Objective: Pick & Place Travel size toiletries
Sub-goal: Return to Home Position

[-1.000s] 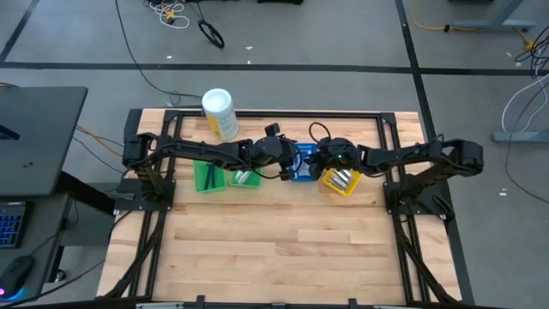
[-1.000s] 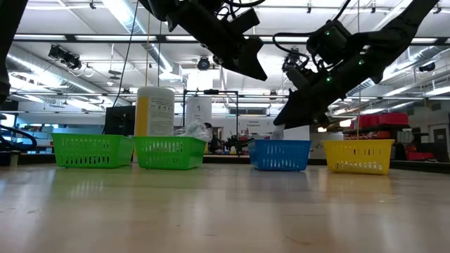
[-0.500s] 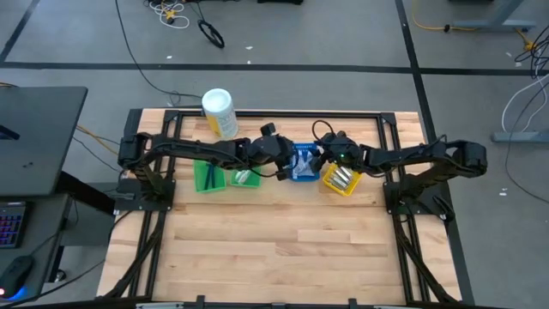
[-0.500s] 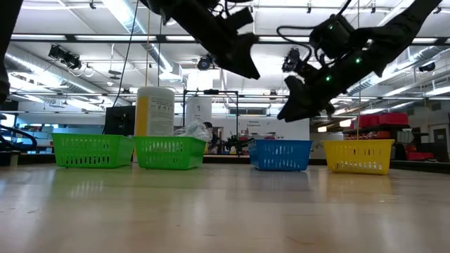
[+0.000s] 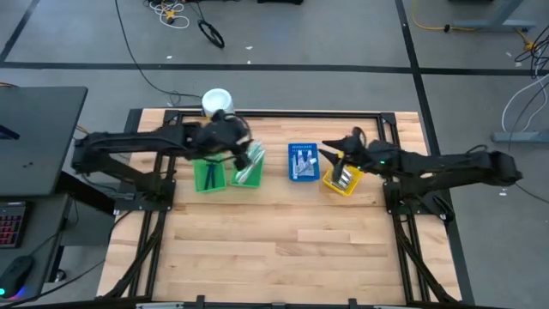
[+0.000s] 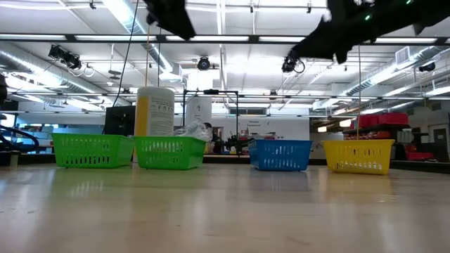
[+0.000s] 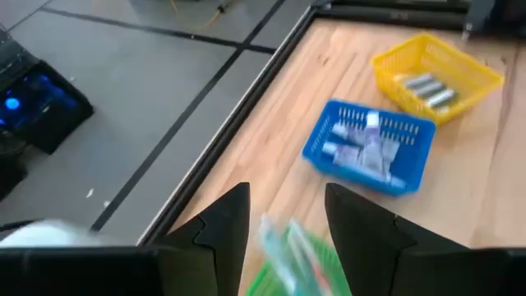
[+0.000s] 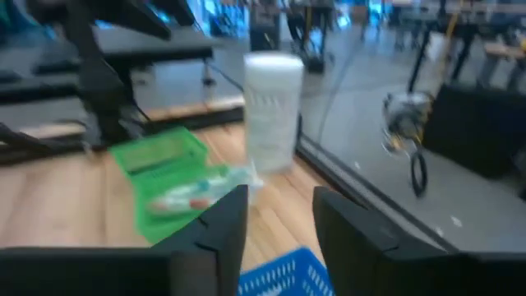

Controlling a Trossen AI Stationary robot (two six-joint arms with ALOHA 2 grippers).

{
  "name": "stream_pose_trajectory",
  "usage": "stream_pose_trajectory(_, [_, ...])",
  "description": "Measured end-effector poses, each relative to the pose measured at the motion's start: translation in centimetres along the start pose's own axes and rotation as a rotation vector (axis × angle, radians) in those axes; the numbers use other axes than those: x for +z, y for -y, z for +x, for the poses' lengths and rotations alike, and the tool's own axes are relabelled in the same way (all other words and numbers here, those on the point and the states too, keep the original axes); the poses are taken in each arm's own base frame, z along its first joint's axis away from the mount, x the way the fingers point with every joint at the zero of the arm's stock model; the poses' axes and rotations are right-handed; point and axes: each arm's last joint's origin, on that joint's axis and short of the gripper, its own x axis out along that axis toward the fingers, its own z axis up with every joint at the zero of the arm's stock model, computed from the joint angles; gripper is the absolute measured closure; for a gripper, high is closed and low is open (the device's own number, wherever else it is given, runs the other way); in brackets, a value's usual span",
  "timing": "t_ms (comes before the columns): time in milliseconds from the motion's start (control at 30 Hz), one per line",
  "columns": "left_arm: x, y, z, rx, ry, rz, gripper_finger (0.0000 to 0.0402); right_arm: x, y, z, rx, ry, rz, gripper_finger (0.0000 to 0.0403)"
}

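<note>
The travel size toiletries lie sorted in four small bins in a row at the far side of the table. Dark green pieces are in the left green bin (image 5: 208,177). Wrapped toothbrushes are in the second green bin (image 5: 249,168). Small white tubes lie in the blue bin (image 5: 303,162) and silvery pieces in the yellow bin (image 5: 342,179). My left gripper (image 5: 244,146) hangs open and empty high above the second green bin (image 7: 288,251). My right gripper (image 5: 330,157) hangs open and empty above the gap between the blue and yellow bins.
A big white-and-yellow canister (image 5: 217,105) stands at the far edge behind the green bins and also shows in the right wrist view (image 8: 271,107). Bare wooden tabletop (image 5: 274,240) fills the near half. In the low view both arms (image 6: 169,14) (image 6: 337,35) are well above the bins.
Both arms have drawn back and risen from around the blue bin. My left gripper has gone up and toward the table's left, to above the second green bin. My right gripper has gone up and toward the table's right. The bins have kept their places.
</note>
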Motion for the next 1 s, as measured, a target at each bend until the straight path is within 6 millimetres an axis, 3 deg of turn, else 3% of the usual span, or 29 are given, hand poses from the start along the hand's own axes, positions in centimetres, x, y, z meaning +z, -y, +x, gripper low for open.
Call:
stream_pose_trajectory(200, [-2.0,-2.6,-4.4,0.003,-0.023,0.012,0.0233,1.3,-0.1,-3.0,0.063,0.077,-0.055,0.0335])
stream_pose_trajectory(400, [-7.1,-4.5,-6.9,-0.018,0.106,-0.105,0.0233,1.3,0.2,-4.9,0.095,0.074,-0.147,0.0396])
stream_pose_trajectory(700, [-16.0,-4.5,-6.3,-0.223,0.413,-0.156,0.0233,0.6,0.1,-5.6,0.235,0.016,-0.189,0.0401])
stream_pose_trajectory(833, [-18.8,-4.4,-5.8,-0.233,0.547,-0.158,0.0233,0.4,-0.2,-5.8,0.386,0.006,-0.243,0.0400])
stream_pose_trajectory(1000, [-21.2,-4.4,-5.3,-0.229,0.668,-0.188,0.0233,-0.1,0.2,-6.6,0.394,-0.022,-0.233,0.0400])
